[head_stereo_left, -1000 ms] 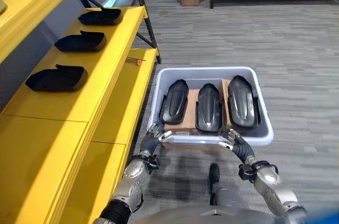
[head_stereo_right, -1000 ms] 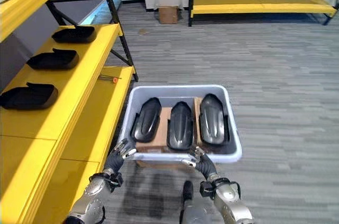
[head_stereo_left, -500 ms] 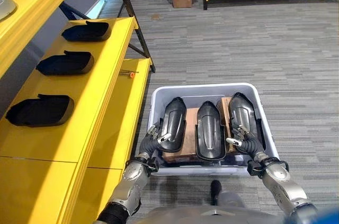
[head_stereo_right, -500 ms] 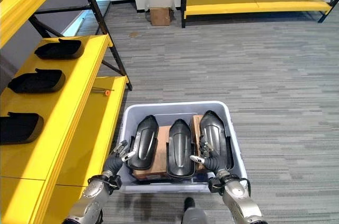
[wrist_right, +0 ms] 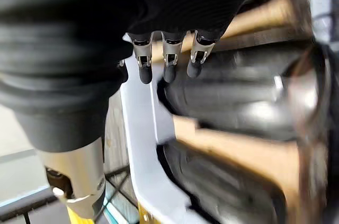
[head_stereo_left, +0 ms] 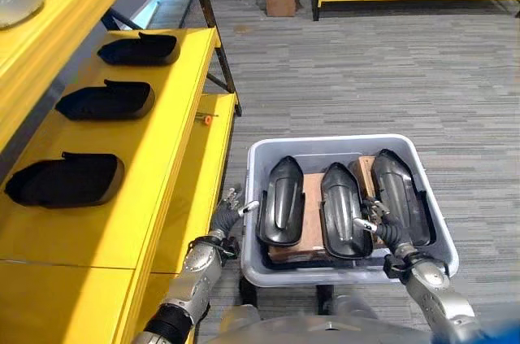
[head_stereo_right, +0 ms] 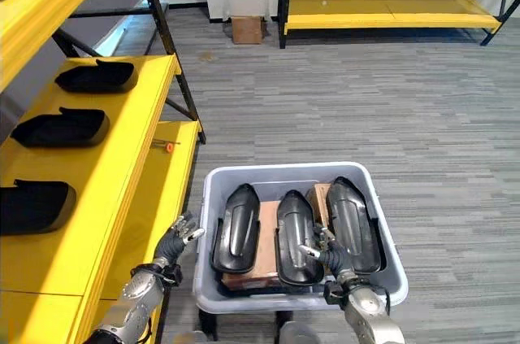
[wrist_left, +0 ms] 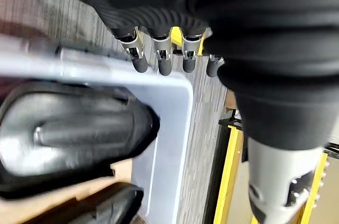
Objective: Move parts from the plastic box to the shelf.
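Hovering relaxed, gripping nothing: left hand (head_stereo_left: 228, 207) outside plastic box (head_stereo_left: 348, 143), right hand (head_stereo_right: 323, 247) over parts (head_stereo_right: 298, 222); shelf (head_stereo_left: 154, 128) beside box.

Grey striped carpet floor (head_stereo_right: 422, 116), yellow rack (head_stereo_right: 382, 6) by far wall (cardboard box (head_stereo_right: 246, 28) beside it)

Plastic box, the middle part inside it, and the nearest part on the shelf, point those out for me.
plastic box (head_stereo_left: 266, 263), left eye view, near-left rim.
middle part (head_stereo_left: 341, 210), left eye view, top of its shell.
nearest shelf part (head_stereo_left: 65, 180), left eye view, centre of its dark body.
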Robot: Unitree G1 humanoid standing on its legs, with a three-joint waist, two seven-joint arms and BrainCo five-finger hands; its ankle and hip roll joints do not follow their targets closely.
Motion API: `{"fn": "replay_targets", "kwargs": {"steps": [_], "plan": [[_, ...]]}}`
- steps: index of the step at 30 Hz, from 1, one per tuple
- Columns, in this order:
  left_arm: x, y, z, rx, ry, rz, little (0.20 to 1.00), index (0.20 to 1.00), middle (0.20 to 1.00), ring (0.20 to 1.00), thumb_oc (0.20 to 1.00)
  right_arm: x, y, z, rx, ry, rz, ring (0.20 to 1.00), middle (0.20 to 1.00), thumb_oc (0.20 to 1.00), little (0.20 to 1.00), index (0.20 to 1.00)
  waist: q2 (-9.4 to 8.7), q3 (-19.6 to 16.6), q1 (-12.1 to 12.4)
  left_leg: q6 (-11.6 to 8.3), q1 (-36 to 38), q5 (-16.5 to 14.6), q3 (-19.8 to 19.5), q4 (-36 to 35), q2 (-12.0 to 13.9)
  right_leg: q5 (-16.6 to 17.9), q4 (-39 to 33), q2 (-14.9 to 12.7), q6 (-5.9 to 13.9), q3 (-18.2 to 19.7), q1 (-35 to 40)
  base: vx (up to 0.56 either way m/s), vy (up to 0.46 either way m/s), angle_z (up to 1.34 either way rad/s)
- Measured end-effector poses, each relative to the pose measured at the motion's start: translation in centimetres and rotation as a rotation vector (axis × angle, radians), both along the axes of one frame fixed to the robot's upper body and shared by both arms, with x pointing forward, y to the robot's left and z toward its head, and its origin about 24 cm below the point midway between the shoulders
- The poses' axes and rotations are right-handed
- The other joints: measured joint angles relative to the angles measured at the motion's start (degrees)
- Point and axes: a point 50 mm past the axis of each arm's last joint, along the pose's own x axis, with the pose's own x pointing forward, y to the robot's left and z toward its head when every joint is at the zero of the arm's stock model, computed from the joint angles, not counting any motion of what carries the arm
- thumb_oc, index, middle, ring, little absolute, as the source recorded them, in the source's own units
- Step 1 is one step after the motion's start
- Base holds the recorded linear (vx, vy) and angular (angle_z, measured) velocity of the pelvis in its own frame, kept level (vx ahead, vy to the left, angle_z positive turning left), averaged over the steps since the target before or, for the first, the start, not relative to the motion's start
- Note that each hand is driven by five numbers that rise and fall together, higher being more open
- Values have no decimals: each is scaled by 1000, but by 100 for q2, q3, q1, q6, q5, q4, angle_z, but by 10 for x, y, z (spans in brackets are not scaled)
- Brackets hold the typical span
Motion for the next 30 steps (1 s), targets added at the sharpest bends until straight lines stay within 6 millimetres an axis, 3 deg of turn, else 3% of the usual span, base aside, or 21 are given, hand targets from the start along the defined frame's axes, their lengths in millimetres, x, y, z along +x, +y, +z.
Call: {"fn": "replay_targets", "kwargs": {"steps": [3,7,10,13,17,22,24,25,28,30], "plan": [[1,4,1,19,-3,-3,1000,1000,1000,1000,1000,-1,16,-2,39,3,27,1000,1000,1000,1000,1000,-193,-96,28,181,31,-74,145,29,-329,106,-139,-359,217,104,1,47,77,-8],[1,4,1,17,-4,-2,1000,1000,1000,1000,1000,1,19,0,48,-6,33,1000,1000,1000,1000,1000,-269,-123,90,250,218,-174,248,26,-458,303,-375,-613,514,147,224,51,20,-8],[4,-7,3,-24,-22,-2,1000,1000,1000,1000,1000,15,22,10,46,-59,38,1000,1000,1000,1000,1000,-228,-126,29,175,363,-222,367,-2,-364,257,-440,-495,493,283,349,64,-21,-31],[16,-36,16,-84,-94,-59,1000,1000,1000,1000,1000,21,23,15,41,-88,25,1000,1000,1000,1000,1000,-270,-162,-98,83,448,-251,445,1,-209,220,-445,-336,429,354,372,62,-59,-20],[53,-62,58,-36,-293,-142,1000,1000,1000,1000,1000,48,29,35,15,-189,21,1000,1000,1000,1000,1000,-309,-166,-203,31,341,-200,513,18,-117,222,-443,-233,371,431,187,-30,-48,-10],[79,-85,107,-49,-495,-194,1000,1000,1000,1000,1000,98,40,91,-44,-437,29,1000,1000,1000,1000,1000,-163,49,-252,75,-122,-23,537,32,-108,409,-436,-223,336,432,-236,-133,-50,-2],[86,-87,132,-55,-591,-191,1000,1000,1000,1000,1000,128,49,137,-120,-621,18,1000,1000,1000,1000,1000,47,363,-228,95,-539,72,545,64,-116,476,-430,-241,397,443,-646,-144,-83,5],[89,-85,143,-67,-633,-168,1000,1000,1000,1000,1000,142,52,161,-156,-709,1,1000,1000,1000,1000,1000,221,705,-186,108,-754,172,524,47,-115,593,-432,-232,317,435,-863,-109,-97,1],[88,-77,146,-83,-649,-128,1000,1000,1000,1000,1000,145,39,171,-281,-760,-31,1000,1000,1000,1000,1000,481,1103,-79,92,-964,197,547,46,-95,631,-432,-208,281,457,-1089,-67,-65,-3],[90,-67,148,-81,-656,-91,1000,1000,1000,1000,1000,146,28,175,-336,-774,-69,1000,1000,1000,1000,1000,532,1308,-84,95,-1018,203,572,44,-94,657,-430,-197,264,483,-1169,-56,-50,-7]]}}
